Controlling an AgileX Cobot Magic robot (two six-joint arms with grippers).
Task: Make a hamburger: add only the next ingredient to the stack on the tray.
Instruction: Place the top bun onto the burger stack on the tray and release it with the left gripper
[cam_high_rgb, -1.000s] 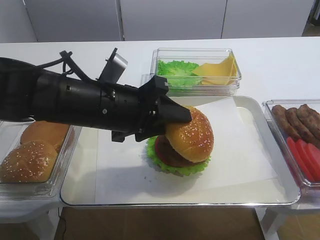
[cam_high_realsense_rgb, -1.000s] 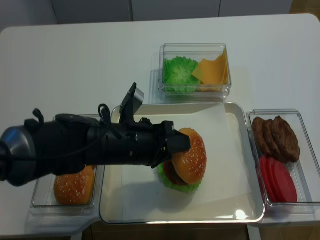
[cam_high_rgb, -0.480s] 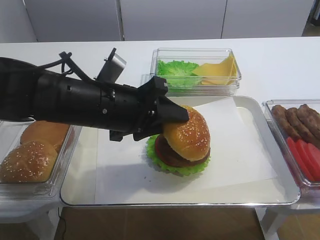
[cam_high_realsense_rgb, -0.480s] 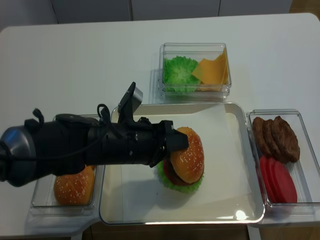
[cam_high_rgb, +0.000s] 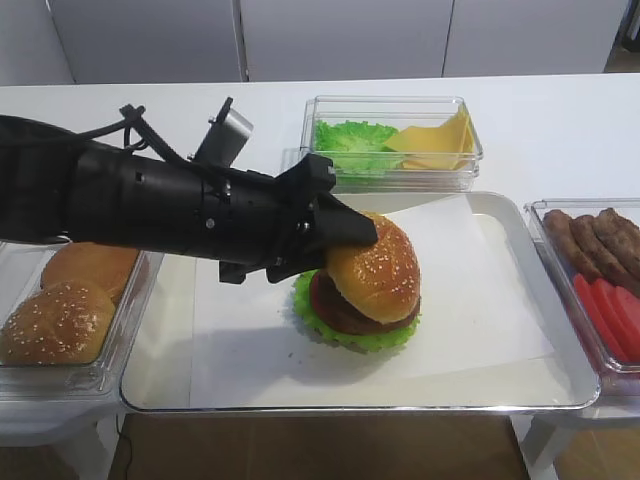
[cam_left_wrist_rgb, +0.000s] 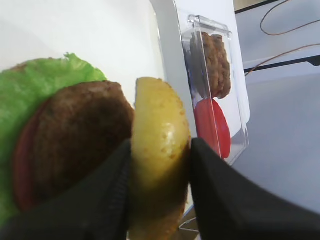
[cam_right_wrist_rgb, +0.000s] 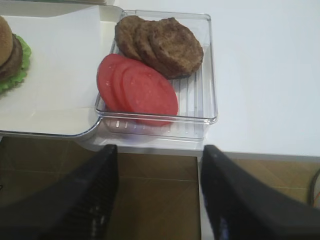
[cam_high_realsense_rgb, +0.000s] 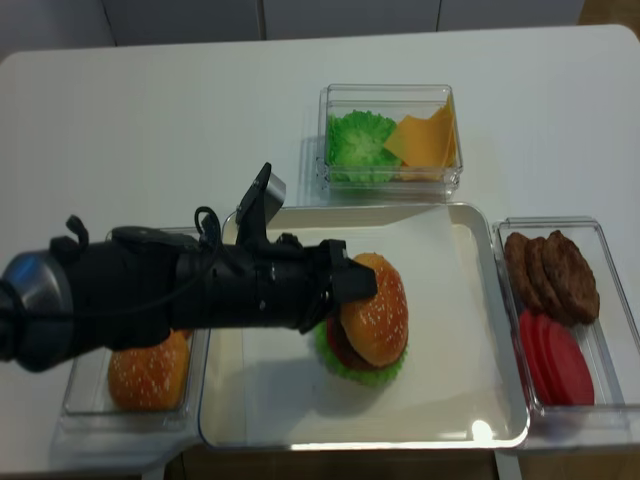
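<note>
The stack sits on the white paper of the silver tray (cam_high_rgb: 500, 385): ruffled lettuce (cam_high_rgb: 345, 338), a tomato slice and a brown patty (cam_left_wrist_rgb: 80, 135). The sesame bun top (cam_high_rgb: 378, 270) rests tilted on the patty, its left side raised. My left gripper (cam_high_rgb: 340, 245) reaches in from the left and is shut on the bun's left edge; in the left wrist view the black fingers (cam_left_wrist_rgb: 210, 180) press both sides of the bun top (cam_left_wrist_rgb: 157, 110). My right gripper (cam_right_wrist_rgb: 159, 155) hangs open and empty off the table's front edge.
A clear container of lettuce and cheese (cam_high_rgb: 395, 140) stands behind the tray. A container with buns (cam_high_rgb: 70, 310) is at the left. A container of patties and tomato slices (cam_right_wrist_rgb: 155, 70) is at the right, just ahead of the right gripper.
The left gripper and the bun top shifted slightly left and down, so the bun lies a little flatter on the patty. Over the last half second they moved only slightly.
</note>
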